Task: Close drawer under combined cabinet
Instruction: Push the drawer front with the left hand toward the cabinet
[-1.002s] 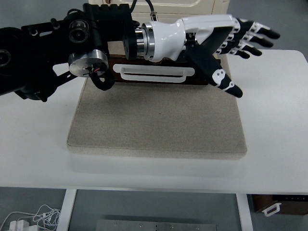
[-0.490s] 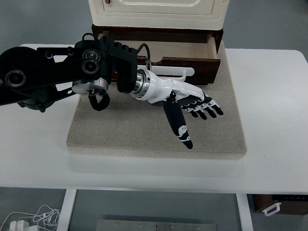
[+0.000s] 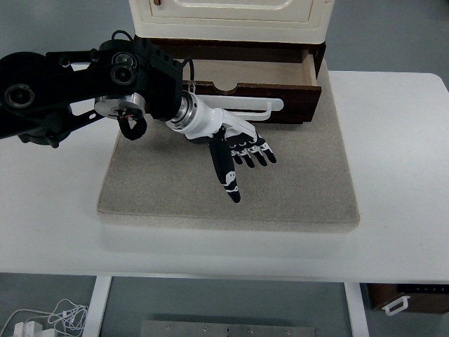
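drawer point(image 3: 242, 84) sits pulled out from under the cream cabinet point(image 3: 228, 17), just above and behind the left hand point(image 3: 235, 151) in the top view, its white handle point(image 3: 245, 107) running along the dark front panel right by the wrist. the hand hangs over the grey mat point(image 3: 231, 189) with its fingers point(image 3: 256, 153) spread and holding nothing, thumb pointing down toward the near edge. the right arm is not in sight. to do this step well, i judge the hand should bring its palm or the backs of its fingers flat against the front panel near the middle, then push straight toward the cabinet so the drawer slides in without skewing. a push off to one end could jam it.
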Controlling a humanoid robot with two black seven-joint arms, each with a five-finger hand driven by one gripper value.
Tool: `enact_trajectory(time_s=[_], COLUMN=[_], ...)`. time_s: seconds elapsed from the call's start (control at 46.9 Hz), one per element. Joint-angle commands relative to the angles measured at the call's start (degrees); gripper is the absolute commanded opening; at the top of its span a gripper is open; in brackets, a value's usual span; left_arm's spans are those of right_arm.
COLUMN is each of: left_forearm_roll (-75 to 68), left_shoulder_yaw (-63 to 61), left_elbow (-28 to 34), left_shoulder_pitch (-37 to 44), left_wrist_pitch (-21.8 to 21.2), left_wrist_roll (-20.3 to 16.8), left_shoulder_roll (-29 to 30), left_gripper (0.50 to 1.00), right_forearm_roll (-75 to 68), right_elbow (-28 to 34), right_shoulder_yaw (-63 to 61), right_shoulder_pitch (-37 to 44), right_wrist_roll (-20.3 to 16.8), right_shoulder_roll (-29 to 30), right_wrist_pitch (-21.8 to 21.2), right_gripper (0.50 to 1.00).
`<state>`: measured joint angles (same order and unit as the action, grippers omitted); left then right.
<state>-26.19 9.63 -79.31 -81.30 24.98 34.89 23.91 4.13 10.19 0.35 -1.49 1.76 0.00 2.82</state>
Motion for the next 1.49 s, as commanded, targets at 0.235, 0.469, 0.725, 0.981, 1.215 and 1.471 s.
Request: enact_trajectory(time_s=[0.235,0.469,0.725,0.981,1.215,1.471], left_forearm_roll=[0.0,0.0,-1.1,-1.8,-3.8,-4.2], left_shoulder_yaw=[0.0,0.0,0.0,0.1,0.7,1.0], left_elbow=[3.2,5.0,7.3,10.5,13.0,14.9], left_shoulder_pitch=[-0.7,-0.9,-1.1,-1.0,-1.0,-1.0], left_wrist_pitch=[1.6,1.7,1.8,2.4,2.4,1.9], left_wrist_roll=[0.1,0.1,0.1,0.0,-0.3,-0.4], left_shoulder_roll=[0.4,0.4,0.3,0.3,0.1,-0.1], left_gripper=[1.000,1.000,1.000,1.000,1.000,1.000], right_forearm_roll=[0.0,0.0,0.0,0.0,0.0,0.0], right_elbow=[0.0,0.0,0.0,0.0,-0.1,0.0], right_shoulder_yaw=[0.0,0.0,0.0,0.0,0.0,0.0], right_shoulder_pitch=[0.0,0.0,0.0,0.0,0.0,0.0], right_wrist_roll=[0.0,0.0,0.0,0.0,0.0,0.0], right_shoulder_roll=[0.0,0.0,0.0,0.0,0.0,0.0], right_wrist_pitch=[0.0,0.0,0.0,0.0,0.0,0.0], right_gripper=[0.952,0.952,0.952,0.952,0.952,0.952])
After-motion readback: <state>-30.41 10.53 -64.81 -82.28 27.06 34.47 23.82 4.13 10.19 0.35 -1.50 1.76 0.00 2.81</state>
